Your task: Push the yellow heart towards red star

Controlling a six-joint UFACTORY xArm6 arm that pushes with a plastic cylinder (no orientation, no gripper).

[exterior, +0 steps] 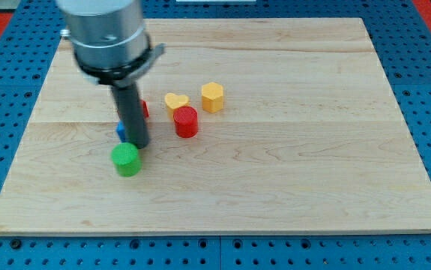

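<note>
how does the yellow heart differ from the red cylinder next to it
Colour: the yellow heart is pale yellow, the red cylinder is bright red.
Shape: the heart has a notched, lobed top; the cylinder has a round, flat top.
Place: the heart sits nearer the view's top, the cylinder just below it and slightly to the view's right, close enough that I cannot tell if they touch.
Both stand on the wooden board, to the view's right of my tip.

A green cylinder (127, 159) sits toward the board's (290, 180) left edge, a red cylinder (187, 121) and yellow hexagon (212, 97) nearer its middle.
</note>
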